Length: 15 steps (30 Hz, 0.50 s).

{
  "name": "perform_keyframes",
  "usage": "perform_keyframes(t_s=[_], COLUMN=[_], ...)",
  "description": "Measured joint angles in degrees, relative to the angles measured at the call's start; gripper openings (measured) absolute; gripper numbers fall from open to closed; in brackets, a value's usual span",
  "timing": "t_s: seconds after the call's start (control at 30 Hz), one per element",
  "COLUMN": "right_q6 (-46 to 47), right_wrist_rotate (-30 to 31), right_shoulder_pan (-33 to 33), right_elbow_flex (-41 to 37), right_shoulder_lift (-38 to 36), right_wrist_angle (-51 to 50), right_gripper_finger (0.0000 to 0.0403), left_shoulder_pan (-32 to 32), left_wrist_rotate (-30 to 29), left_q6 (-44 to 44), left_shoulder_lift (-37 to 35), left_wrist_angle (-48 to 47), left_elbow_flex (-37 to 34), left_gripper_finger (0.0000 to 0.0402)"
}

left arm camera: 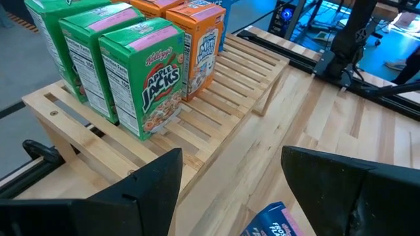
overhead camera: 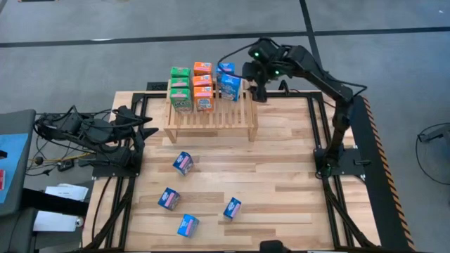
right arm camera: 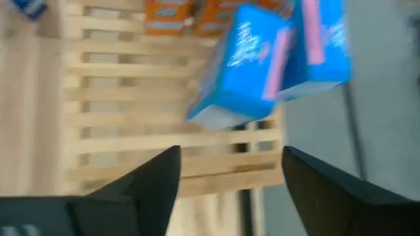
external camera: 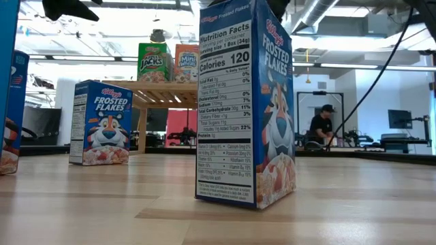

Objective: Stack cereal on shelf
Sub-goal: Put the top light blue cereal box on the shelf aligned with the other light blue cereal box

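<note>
The light-wood shelf [overhead camera: 211,116] stands at the table's far middle. On its slats stand green [overhead camera: 180,88], orange [overhead camera: 202,84] and blue cereal boxes [overhead camera: 227,81]. Several more blue boxes are on the table nearer me, among them one [overhead camera: 183,162] and another [overhead camera: 232,207]. My right gripper [overhead camera: 256,90] hovers open just beyond the shelf's far right corner, beside the blue boxes [right arm camera: 262,65], with nothing between its fingers. My left gripper [overhead camera: 151,126] waits open at the table's left edge, facing the shelf's green boxes [left arm camera: 141,78].
In the low view, two blue boxes [external camera: 245,102] [external camera: 101,122] stand upright on the table in front of the shelf [external camera: 163,92]. A black frame [overhead camera: 362,140] runs along the table's edges. Bare slats [overhead camera: 239,112] lie at the shelf's near right. A person sits far behind.
</note>
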Motion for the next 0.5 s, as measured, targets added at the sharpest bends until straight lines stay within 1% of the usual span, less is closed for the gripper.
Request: perform_keyframes(t_s=[0.1, 0.2, 0.23, 0.3, 0.33, 0.37, 0.4, 0.5], right_q6=[0.9, 0.5, 0.5, 0.6, 1.2, 2.3, 3.8, 7.9], right_wrist_rotate=[-2.9, -4.7, -6.8, -14.9, -18.3, -20.7, -21.6, -21.3], right_shoulder_pan=[-0.5, -1.3, -1.8, -3.6, -4.3, -5.2, -6.3, -8.3], right_elbow_flex=[-2.6, -6.0, -7.4, -10.6, -12.1, -13.8, -15.7, -22.4], right_shoulder_lift=[-0.7, -0.7, -0.8, -2.1, -3.3, -4.8, -6.6, -11.3], right_wrist_angle=[-1.5, 0.7, 2.0, 6.2, 8.9, 11.9, 14.5, 19.3], right_gripper_finger=[0.0232, 0.015, 0.012, 0.0055, 0.0029, 0.0017, 0.0016, 0.0032], left_shoulder_pan=[0.0, 0.0, 0.0, 0.0, 0.0, 0.0, 0.0, 0.0], left_wrist_rotate=[0.0, 0.0, 0.0, 0.0, 0.0, -0.2, -0.5, -0.9], left_q6=[0.0, -0.6, -0.9, -1.1, -1.1, -1.1, -1.1, -1.1], left_shoulder_lift=[0.0, 0.0, 0.0, 0.0, 0.0, 0.0, 0.0, 0.0], left_wrist_angle=[-0.3, -1.3, -1.6, -1.5, -1.5, -1.5, -1.5, -1.5], left_elbow_flex=[0.0, 0.0, 0.0, 0.0, 0.0, 0.0, 0.0, 0.0], left_gripper_finger=[0.025, 0.025, 0.025, 0.025, 0.025, 0.025, 0.025, 0.025])
